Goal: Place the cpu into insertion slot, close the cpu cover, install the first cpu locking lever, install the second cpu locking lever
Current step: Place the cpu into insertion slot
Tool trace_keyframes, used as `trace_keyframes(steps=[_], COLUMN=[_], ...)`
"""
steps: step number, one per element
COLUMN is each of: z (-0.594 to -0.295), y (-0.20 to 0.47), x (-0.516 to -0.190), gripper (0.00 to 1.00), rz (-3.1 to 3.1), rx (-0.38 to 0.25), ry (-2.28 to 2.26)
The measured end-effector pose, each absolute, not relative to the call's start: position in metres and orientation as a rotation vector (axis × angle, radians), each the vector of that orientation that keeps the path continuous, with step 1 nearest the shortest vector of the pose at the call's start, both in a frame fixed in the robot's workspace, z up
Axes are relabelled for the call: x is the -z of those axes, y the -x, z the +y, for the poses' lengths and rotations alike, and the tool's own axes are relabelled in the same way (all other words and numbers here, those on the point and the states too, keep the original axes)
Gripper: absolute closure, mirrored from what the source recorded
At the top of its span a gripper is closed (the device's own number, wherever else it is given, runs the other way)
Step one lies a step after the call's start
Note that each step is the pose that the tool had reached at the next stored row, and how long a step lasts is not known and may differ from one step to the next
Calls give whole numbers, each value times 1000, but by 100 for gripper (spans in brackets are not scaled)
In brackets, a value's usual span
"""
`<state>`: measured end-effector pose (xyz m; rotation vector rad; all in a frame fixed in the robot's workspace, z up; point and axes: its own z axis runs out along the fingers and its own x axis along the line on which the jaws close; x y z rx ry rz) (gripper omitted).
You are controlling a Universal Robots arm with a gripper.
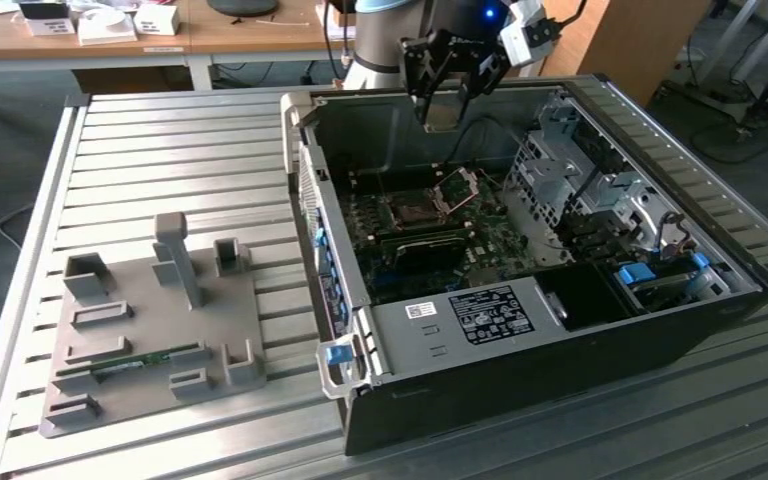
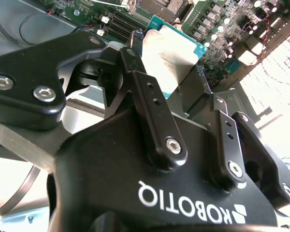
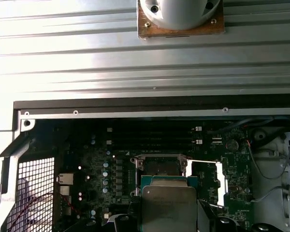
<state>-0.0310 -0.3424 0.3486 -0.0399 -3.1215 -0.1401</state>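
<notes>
Cpu is pinched by its edges between the narrowed fingers of the gripper, grey metal top toward the wrist. It hangs above the open computer case, apart from the insertion slot, a hold that likely keeps its underside free for seating. Beside that slot the cpu cover stands tipped open on its hinge, leaving the socket bare. On the slatted metal table, a grey fixture plate lies near the edge on the exterior view's left, the case takes the right half, and a wooden desk stands beyond the far edge.
</notes>
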Motion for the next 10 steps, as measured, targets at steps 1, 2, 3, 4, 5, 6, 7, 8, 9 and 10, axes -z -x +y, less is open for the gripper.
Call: trace_keyframes(steps=[1,2,3,4,5,6,7,8,9,10], z=[-342,-342,-342,-342,-342,-342,-342,-342,-342,-342], y=[31,31,31,31,31,31,31,31,31,31], x=[-349,-349,-348,-347,-347,-347,-347,-346,-346,-345], gripper=[46,46,46,46,46,46,46,46,46,46], rz=[-3121,-3121,-3121,-3122,-3121,-3121,-3122,-3122,-3122,-3122], rx=[140,140,140,140,140,140,140,141,140,140], ry=[40,40,40,40,40,40,40,40,40,40])
